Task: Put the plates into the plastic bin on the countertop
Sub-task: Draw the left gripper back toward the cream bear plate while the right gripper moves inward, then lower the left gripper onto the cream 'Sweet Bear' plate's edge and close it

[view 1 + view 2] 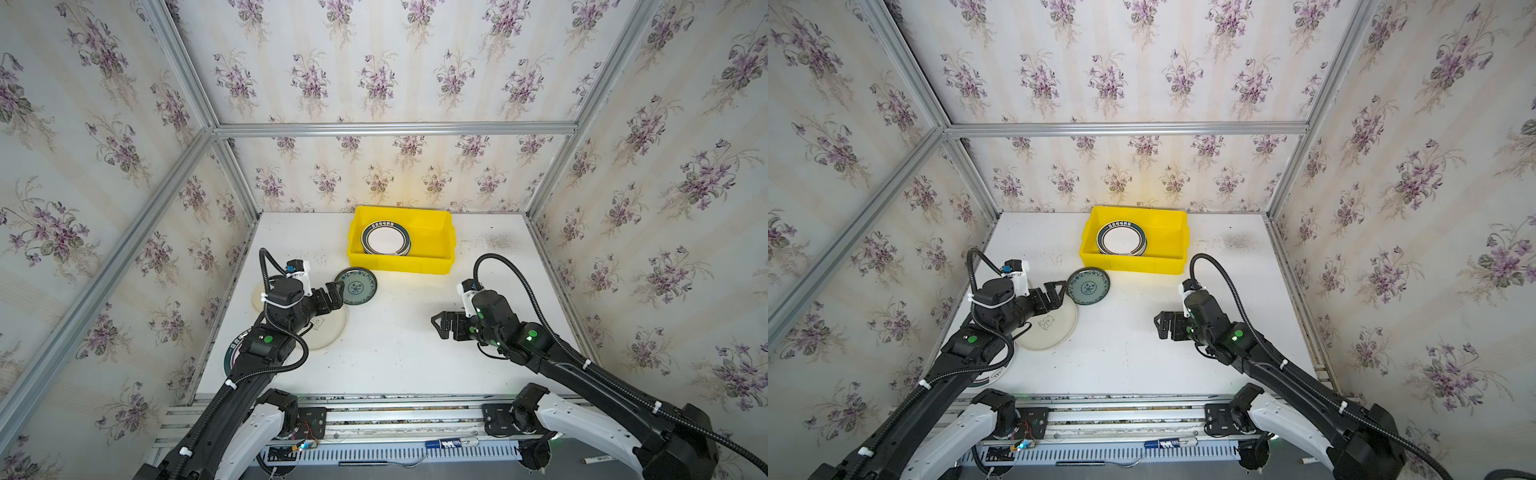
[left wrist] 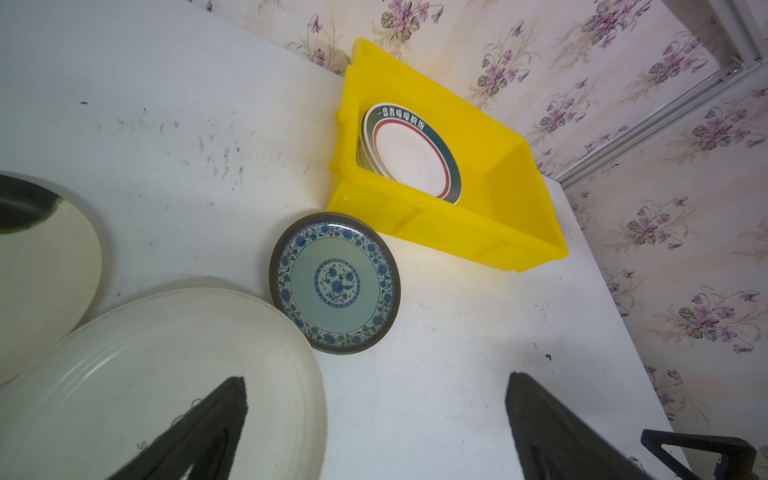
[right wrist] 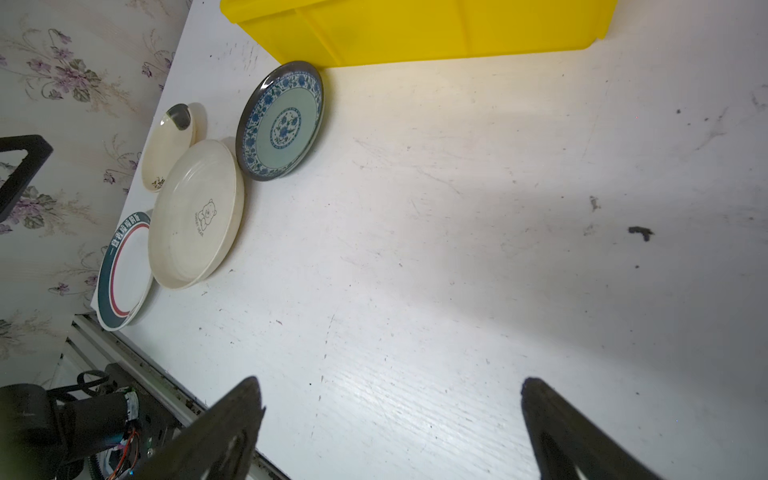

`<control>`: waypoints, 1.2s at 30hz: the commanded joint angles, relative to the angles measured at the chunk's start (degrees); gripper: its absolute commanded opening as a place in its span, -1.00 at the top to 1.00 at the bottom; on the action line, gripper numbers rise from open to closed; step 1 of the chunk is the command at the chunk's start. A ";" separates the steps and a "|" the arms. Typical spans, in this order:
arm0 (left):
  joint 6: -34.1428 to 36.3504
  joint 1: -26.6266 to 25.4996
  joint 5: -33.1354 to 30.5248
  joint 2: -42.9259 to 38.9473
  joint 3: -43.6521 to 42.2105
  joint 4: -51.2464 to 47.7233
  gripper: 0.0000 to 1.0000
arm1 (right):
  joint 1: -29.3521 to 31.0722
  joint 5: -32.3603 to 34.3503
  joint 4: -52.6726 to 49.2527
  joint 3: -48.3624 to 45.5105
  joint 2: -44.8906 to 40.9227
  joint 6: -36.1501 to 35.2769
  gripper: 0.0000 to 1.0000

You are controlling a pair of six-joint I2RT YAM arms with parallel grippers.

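The white tabletop has flowery walls on its left, back and right sides. A metal rail runs along the front.

Four plates crowd the left side. A green-rimmed plate lies right at the left edge by the front corner. In both top views it is mostly under the left arm. A small cream plate sits by the same edge, further back. A big cream plate with a little bear on it lies between them, a bit further in. A teal plate with blue flowers lies just beside the near left corner of the bin. Its rim meets the big cream plate's rim, and I cannot tell if it rests on it. The middle and right of the tabletop are bare, with lots of room to move.

The left claw is wide open and holds nothing. It hovers over the edge of the big cream plate, with its tips just short of the teal plate. The right claw is wide open too and holds nothing. It hangs over bare tabletop, well apart from the plates and the bin.

The yellow plastic bin stands at the back, near the middle, close to the wall. A stack of plates sits in its left half. The top one is white with a dark green rim, a red ring and Chinese writing. The right half shows only yellow floor.
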 commanded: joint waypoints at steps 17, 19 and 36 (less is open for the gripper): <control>-5.23 3.76 -5.01 -9.64 -13.76 -4.99 -0.99 | 3.08 -13.74 18.73 3.46 18.67 2.75 -0.88; -5.61 4.66 -4.93 -10.60 -14.69 -5.53 -0.99 | 4.11 -13.69 20.11 4.96 21.56 2.81 -0.86; -10.75 13.93 -7.55 -11.18 -16.93 -12.83 -0.99 | 4.58 -16.52 24.40 7.36 28.16 3.77 -0.80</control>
